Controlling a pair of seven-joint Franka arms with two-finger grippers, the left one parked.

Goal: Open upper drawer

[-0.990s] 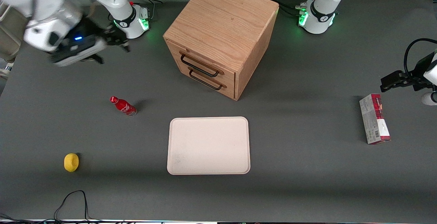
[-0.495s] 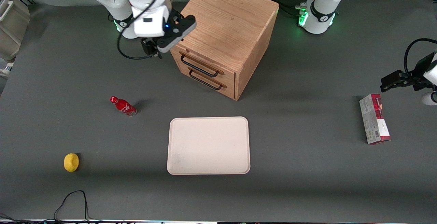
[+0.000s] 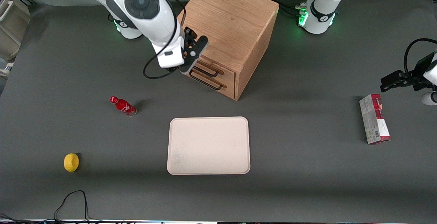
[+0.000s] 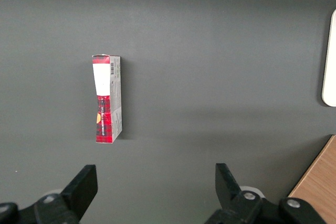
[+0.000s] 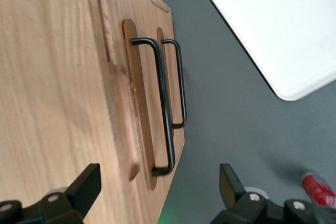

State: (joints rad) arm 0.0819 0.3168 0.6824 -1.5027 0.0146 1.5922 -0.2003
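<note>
The oak cabinet stands at the back middle of the table, both drawers shut. The upper drawer has a thin black wire handle, partly covered by my arm; the lower drawer sits under it. My right gripper hangs over the cabinet's top front edge, above the upper handle's end toward the working arm. It is open and empty. In the right wrist view the gripper straddles that edge, with the upper handle just ahead of its fingers and the lower handle past it.
A white tray lies nearer the camera than the cabinet and shows in the right wrist view. A red bottle and a yellow object lie toward the working arm's end. A red-and-grey box lies toward the parked arm's end.
My right gripper has swung from the working arm's end of the table to the cabinet, then down over its top front edge above the upper handle. The drawers have not moved.
</note>
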